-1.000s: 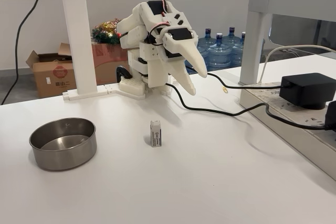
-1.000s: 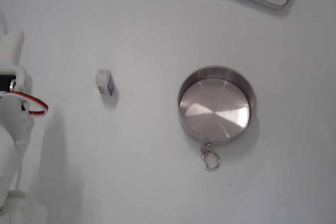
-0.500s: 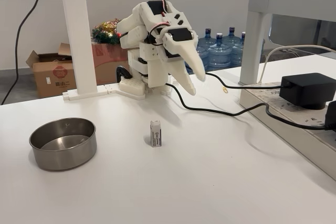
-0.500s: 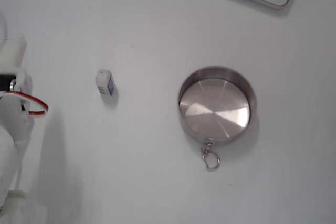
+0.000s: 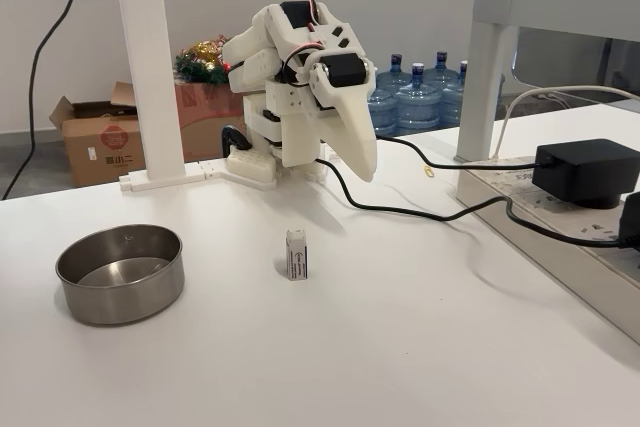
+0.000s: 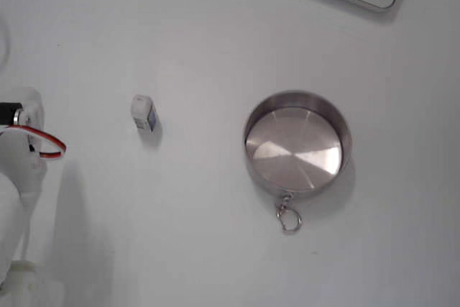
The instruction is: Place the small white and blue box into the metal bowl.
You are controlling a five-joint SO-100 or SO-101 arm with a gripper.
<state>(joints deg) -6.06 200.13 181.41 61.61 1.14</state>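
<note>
The metal bowl (image 5: 120,273) sits on the white desk (image 5: 400,347) with nothing inside it; from above its bare, brushed floor (image 6: 296,150) shows, and a small key ring (image 6: 289,218) lies against its rim. In a fixed view from the front, a cardboard box (image 5: 97,137) stands open on the floor behind the desk, its contents hidden.

The small white and blue box (image 5: 296,254) stands upright on the desk, well apart from the bowl, to the bowl's right in that front view and to its left from above (image 6: 144,113). The end effector (image 5: 362,159) hangs above and behind the box, tilted down, touching nothing. Its 2 fingers look closed together. A black cable (image 5: 420,212) runs across the desk behind the box.
</note>
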